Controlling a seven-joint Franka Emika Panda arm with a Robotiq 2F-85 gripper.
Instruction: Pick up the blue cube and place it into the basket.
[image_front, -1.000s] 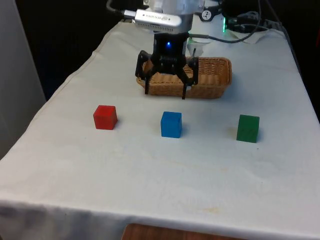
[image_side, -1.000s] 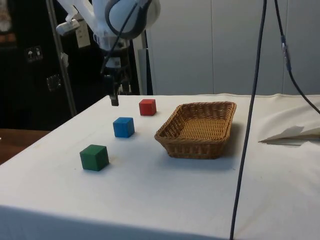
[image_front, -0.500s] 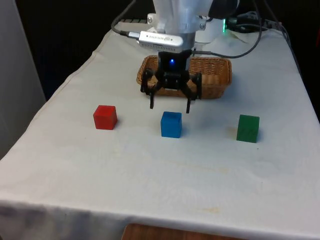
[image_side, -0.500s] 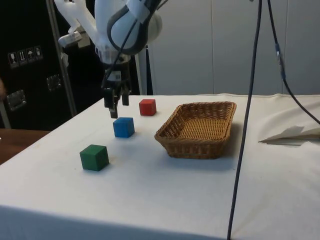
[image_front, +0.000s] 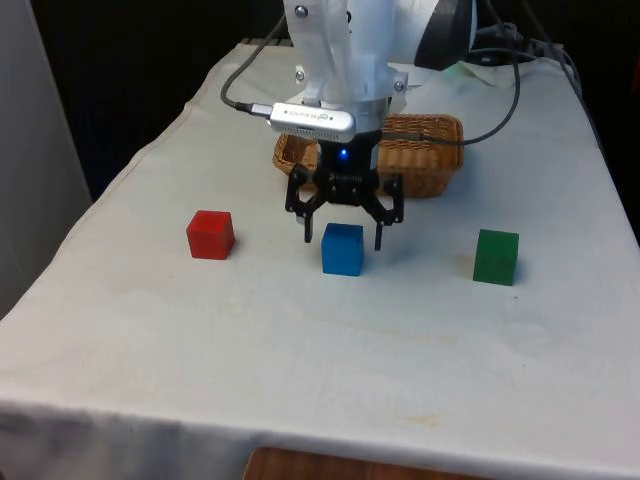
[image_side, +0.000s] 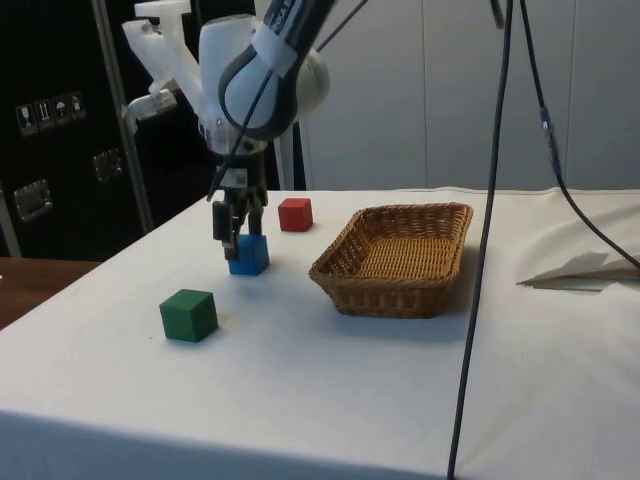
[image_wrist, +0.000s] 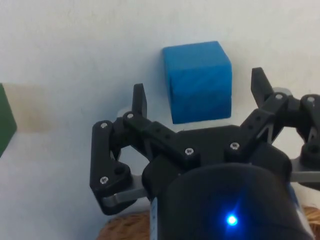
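Three wooden cubes sit in a row across the middle of the front view, on a table (image_front: 150, 330) draped in white cloth: a red cube (image_front: 210, 234) at centre left, a blue cube (image_front: 342, 249) in the centre and a green cube (image_front: 496, 256) at centre right, each well apart from its neighbours. Poised just above the blue cube is the black two-finger gripper (image_front: 343, 239) of a white Franka arm (image_front: 340, 55), which reaches down from the top centre of the frame. Its fingers (image_front: 308, 226) are spread wide, wider than the cube, one tip on each side of the block's upper edge, and they grasp nothing; whether they touch the cube cannot be told. Just behind the gripper, in the upper centre of the front view, stands a rectangular wicker basket (image_front: 435, 150), partly hidden by the arm. In the side view the gripper (image_side: 232, 238) hangs in the left half of the frame with its fingertips at the top of the blue cube (image_side: 250, 255); the red cube (image_side: 294, 213) lies beyond it, the green cube (image_side: 188, 314) sits lower left, and the basket (image_side: 395, 260) occupies the centre, its woven floor bare. A black cable (image_side: 480, 260) hangs down the right half of that frame. The wrist view looks down on the blue cube (image_wrist: 198, 81), resting flat on the cloth between the two parted fingers (image_wrist: 139, 100), with a sliver of the green cube (image_wrist: 6, 120) at the frame's left edge.
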